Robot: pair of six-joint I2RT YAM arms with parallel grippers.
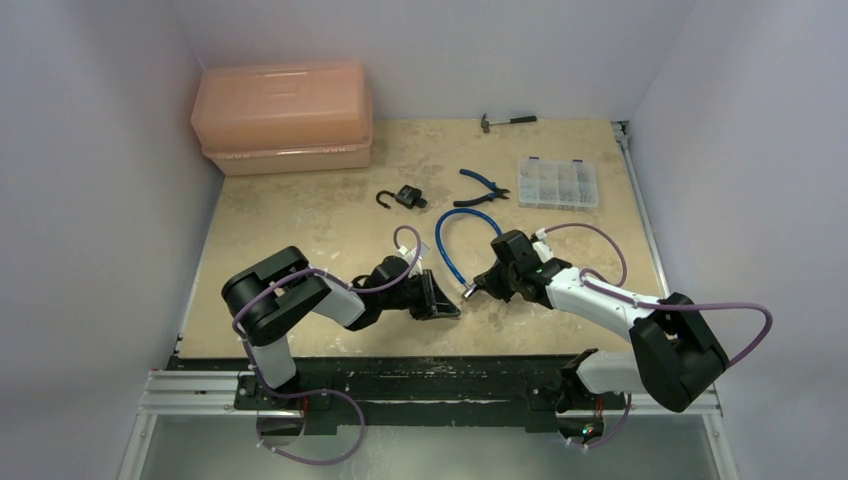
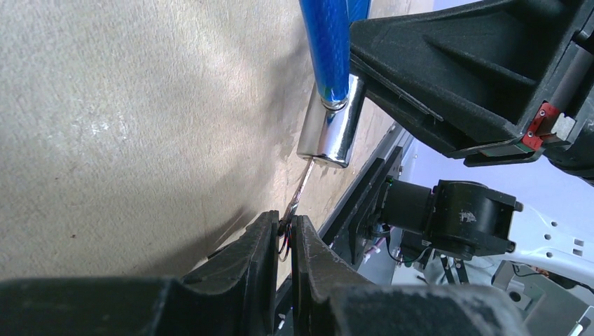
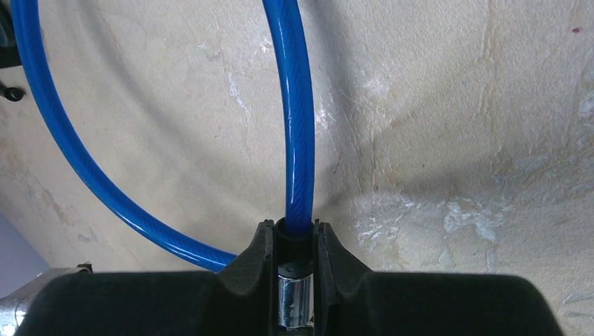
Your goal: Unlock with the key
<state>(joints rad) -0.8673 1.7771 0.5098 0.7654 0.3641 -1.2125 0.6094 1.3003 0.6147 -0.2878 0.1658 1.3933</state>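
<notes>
Black joint housings and white link shells on left arm (image 1: 275,300) and right arm (image 1: 590,295). Purple cables (image 1: 585,226) looped alongside. Matte black wedge-shaped end effector fingers (image 3: 256,255).

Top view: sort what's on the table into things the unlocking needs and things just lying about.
In use: key, pinched by left gripper; blue cable and its metal end, held by right gripper.
Lying about: padlock, pliers, hammer, parts box, pink toolbox.
</notes>
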